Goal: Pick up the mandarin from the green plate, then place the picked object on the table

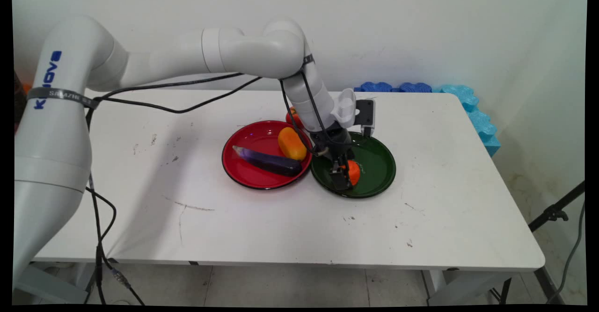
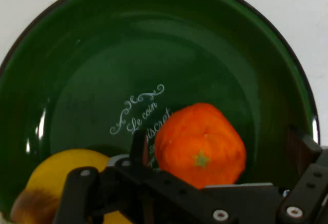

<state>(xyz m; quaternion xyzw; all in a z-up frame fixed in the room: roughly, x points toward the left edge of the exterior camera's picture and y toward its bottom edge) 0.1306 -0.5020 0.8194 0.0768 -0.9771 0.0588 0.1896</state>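
My black gripper (image 1: 344, 177) is down inside a dark green plate (image 1: 383, 169) at the table's middle. It is open, and an orange fruit (image 1: 354, 171) lies on the plate between its fingers. In the hand view the gripper (image 2: 220, 144) straddles the orange fruit (image 2: 200, 144). The left finger (image 2: 138, 149) is right against the fruit; the right finger (image 2: 302, 149) stands a little apart from it. The green plate (image 2: 102, 44) bears white lettering. A yellow fruit (image 2: 56, 178) shows at the lower left beside the left finger.
A red plate (image 1: 248, 178) touches the green one on its left and holds a purple eggplant (image 1: 269, 161) and a yellow-orange mango (image 1: 292, 143). A red fruit (image 1: 292, 114) peeks out behind the arm. Blue foam pieces (image 1: 468, 101) line the back right edge.
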